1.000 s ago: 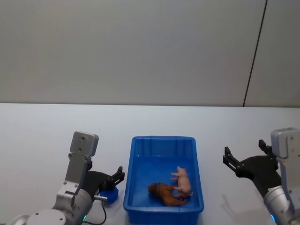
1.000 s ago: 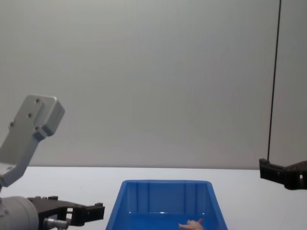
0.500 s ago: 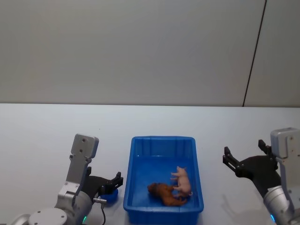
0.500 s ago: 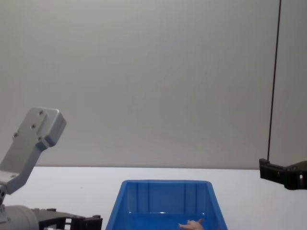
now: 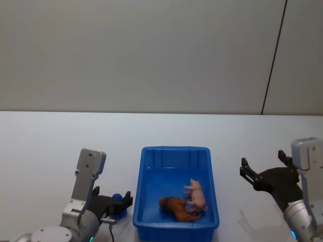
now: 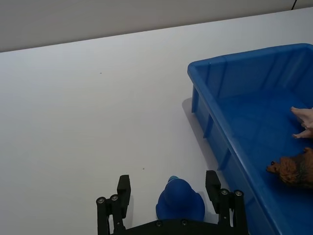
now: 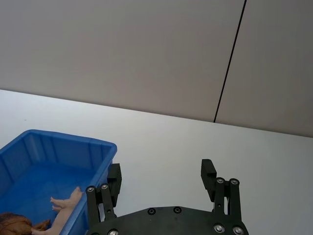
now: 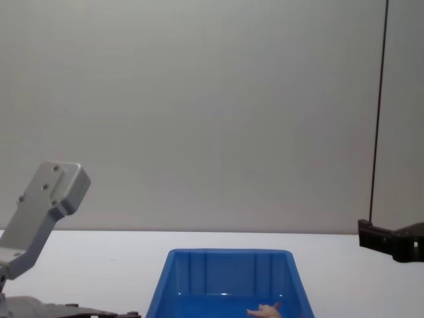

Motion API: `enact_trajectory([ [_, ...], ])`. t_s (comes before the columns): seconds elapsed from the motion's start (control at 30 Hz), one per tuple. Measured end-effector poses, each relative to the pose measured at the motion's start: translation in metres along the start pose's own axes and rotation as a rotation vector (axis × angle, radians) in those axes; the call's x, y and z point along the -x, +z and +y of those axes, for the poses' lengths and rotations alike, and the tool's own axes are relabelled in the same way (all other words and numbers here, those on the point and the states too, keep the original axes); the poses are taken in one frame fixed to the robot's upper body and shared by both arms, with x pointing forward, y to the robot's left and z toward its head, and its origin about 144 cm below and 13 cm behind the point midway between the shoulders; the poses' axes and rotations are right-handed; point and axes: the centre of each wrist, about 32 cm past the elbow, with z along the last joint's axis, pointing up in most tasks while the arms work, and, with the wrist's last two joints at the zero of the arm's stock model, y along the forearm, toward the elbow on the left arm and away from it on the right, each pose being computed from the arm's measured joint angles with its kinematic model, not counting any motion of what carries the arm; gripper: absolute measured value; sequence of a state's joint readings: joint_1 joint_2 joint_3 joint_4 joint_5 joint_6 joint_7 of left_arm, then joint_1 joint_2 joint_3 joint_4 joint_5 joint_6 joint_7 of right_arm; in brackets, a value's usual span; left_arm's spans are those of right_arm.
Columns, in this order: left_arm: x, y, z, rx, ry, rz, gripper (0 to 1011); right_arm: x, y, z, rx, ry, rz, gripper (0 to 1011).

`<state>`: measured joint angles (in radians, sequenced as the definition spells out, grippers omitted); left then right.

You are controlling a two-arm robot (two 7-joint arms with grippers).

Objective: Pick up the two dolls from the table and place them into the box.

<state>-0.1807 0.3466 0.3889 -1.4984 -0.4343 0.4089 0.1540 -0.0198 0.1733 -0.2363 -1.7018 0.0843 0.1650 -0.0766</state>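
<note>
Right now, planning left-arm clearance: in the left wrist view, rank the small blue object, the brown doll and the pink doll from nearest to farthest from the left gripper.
1. small blue object, between the open left gripper fingers.
2. brown doll, inside the box.
3. pink doll, deeper in the box.

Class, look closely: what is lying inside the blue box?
The blue box holds the reddish-brown doll and the pink doll, close together. The floor beneath them is covered.

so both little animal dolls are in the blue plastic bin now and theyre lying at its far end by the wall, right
Not quite. The reddish-brown shaggy doll and the pale pink doll are both inside the bright blue plastic bin, but they lie at its near end, closest to the robot, not the far end. The head view shows this.
</note>
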Motion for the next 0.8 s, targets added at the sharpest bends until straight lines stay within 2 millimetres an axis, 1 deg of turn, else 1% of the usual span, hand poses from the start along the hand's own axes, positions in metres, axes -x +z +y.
enact_trajectory([
  [0.03, 0.0001, -0.0005, 0.0001, -0.003, -0.001, 0.003, 970, 0.0, 0.0, 0.0, 0.0, 0.0, 0.0, 1001],
  [0.07, 0.0001, -0.0006, 0.0002, -0.004, -0.002, 0.004, 970, 0.0, 0.0, 0.0, 0.0, 0.0, 0.0, 1001],
  [0.1, 0.0001, -0.0009, 0.0002, -0.006, -0.003, 0.006, 931, 0.0, 0.0, 0.0, 0.0, 0.0, 0.0, 1001],
  [0.13, 0.0001, -0.001, 0.0002, -0.007, -0.004, 0.008, 919, 0.0, 0.0, 0.0, 0.0, 0.0, 0.0, 1001],
  [0.2, 0.0003, -0.0018, 0.0004, -0.011, -0.007, 0.013, 859, 0.0, 0.0, 0.0, 0.0, 0.0, 0.0, 1001],
  [0.23, 0.0003, -0.0021, 0.0005, -0.012, -0.009, 0.015, 817, 0.0, 0.0, 0.0, 0.0, 0.0, 0.0, 1001],
  [0.27, 0.0003, -0.0023, 0.0005, -0.013, -0.01, 0.017, 806, 0.0, 0.0, 0.0, 0.0, 0.0, 0.0, 1001],
  [0.3, 0.0002, -0.0027, 0.0005, -0.014, -0.011, 0.018, 765, 0.0, 0.0, 0.0, 0.0, 0.0, 0.0, 1001],
  [0.37, 0.0002, -0.0039, 0.0005, -0.018, -0.015, 0.024, 730, 0.0, 0.0, 0.0, 0.0, 0.0, 0.0, 1001],
  [0.47, 0.0, -0.0061, 0.0002, -0.023, -0.022, 0.033, 605, 0.0, 0.0, 0.0, 0.0, 0.0, 0.0, 1001],
  [0.5, -0.0001, -0.0065, 0.0001, -0.024, -0.023, 0.034, 605, 0.0, 0.0, 0.0, 0.0, 0.0, 0.0, 1001],
  [0.53, -0.0002, -0.0068, 0.0, -0.025, -0.024, 0.036, 543, 0.0, 0.0, 0.0, 0.0, 0.0, 0.0, 1001],
  [0.57, -0.0002, -0.0071, 0.0, -0.025, -0.025, 0.037, 528, 0.0, 0.0, 0.0, 0.0, 0.0, 0.0, 1001],
  [0.6, -0.0004, -0.008, -0.0003, -0.026, -0.028, 0.04, 484, 0.0, 0.0, 0.0, 0.0, 0.0, 0.0, 1001],
  [0.67, -0.0005, -0.0086, -0.0004, -0.026, -0.031, 0.042, 441, 0.0, 0.0, 0.0, 0.0, 0.0, 0.0, 1001],
  [0.8, -0.0007, -0.0101, -0.0009, -0.025, -0.037, 0.047, 288, 0.0, 0.0, 0.0, 0.0, 0.0, 0.0, 1001],
])
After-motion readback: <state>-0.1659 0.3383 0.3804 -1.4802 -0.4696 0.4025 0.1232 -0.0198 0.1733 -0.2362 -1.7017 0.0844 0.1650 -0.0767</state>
